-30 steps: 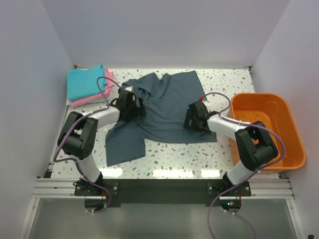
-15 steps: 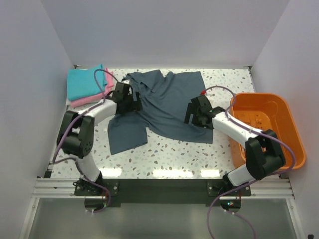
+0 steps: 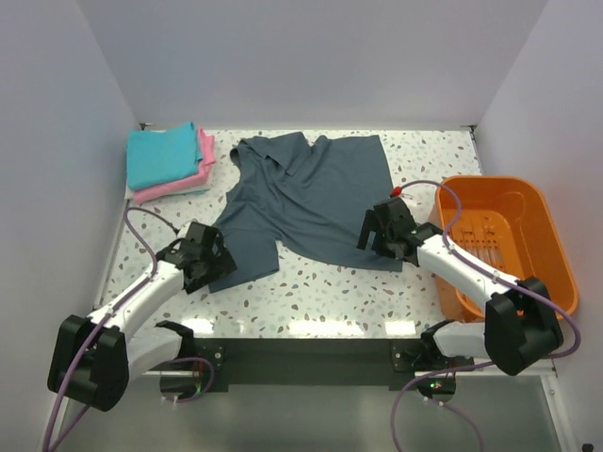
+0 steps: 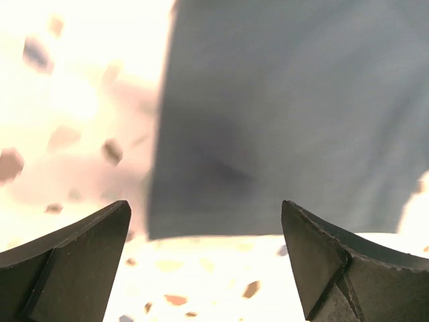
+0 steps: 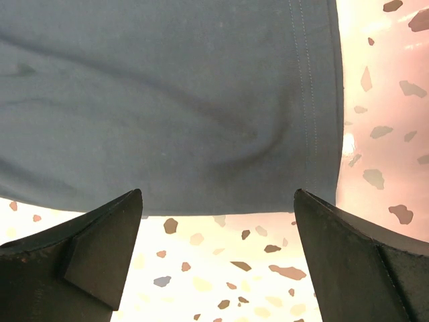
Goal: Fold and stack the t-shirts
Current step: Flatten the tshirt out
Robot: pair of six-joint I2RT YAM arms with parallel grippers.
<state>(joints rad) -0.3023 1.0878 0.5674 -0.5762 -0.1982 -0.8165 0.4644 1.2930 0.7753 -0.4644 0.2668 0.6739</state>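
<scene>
The slate blue-grey t-shirt (image 3: 306,193) lies spread but rumpled on the speckled table (image 3: 320,297). A folded turquoise t-shirt (image 3: 162,154) sits on a folded pink t-shirt (image 3: 170,187) at the back left. My left gripper (image 3: 209,265) is open and empty at the shirt's near-left corner, whose edge fills the left wrist view (image 4: 281,121). My right gripper (image 3: 377,233) is open and empty at the shirt's near-right hem, seen in the right wrist view (image 5: 181,100).
An orange plastic bin (image 3: 509,245) stands at the right edge of the table, close to my right arm. White walls enclose the table on the left, back and right.
Both grippers have let go of the shirt. My left arm pulled back from the shirt's upper left to its near-left corner. My right gripper drew slightly nearer along the hem.
</scene>
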